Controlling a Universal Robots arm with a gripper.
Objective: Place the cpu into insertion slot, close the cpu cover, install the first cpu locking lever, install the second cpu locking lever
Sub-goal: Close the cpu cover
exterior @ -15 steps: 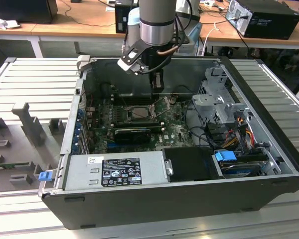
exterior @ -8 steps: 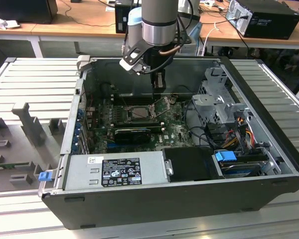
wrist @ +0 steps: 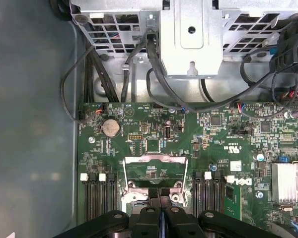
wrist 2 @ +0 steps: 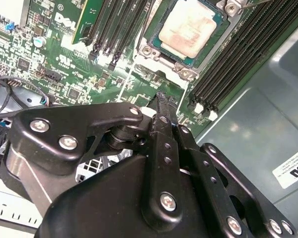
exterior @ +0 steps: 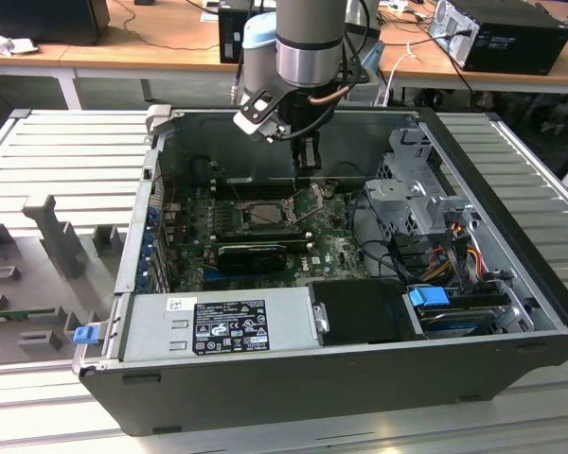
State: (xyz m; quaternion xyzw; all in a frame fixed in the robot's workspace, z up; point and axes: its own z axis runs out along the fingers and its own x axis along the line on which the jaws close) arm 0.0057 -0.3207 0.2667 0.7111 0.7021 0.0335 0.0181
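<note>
We find the gripper (wrist 2: 161, 99) lowered into the open computer case (exterior: 293, 388), its jaws clenched. In both wrist views the fingers (wrist: 150, 214) meet along a thin seam and nothing is held between them.

The cpu (wrist 2: 188, 27) lies seated in the insertion slot (wrist 2: 185, 69), pale metal face upward, a little beyond the fingertips and clear of them. It looks level within the frame. We record the first step as done.

The cpu cover (wrist: 156, 159) is not yet closed. In the first wrist view it stands as a silvery frame just ahead of the jaws, swung up on its hinges, with the green motherboard (wrist: 139, 134) visible through its window. The fingertips are near its hinge end; we cannot tell whether they touch it.

With the cover raised, we judge both lever steps outstanding. Long black memory slots (wrist 2: 238, 54) run on either side of the jaws.

Our assessment: one step of four is complete, and the gripper is placed for the cover.
</note>
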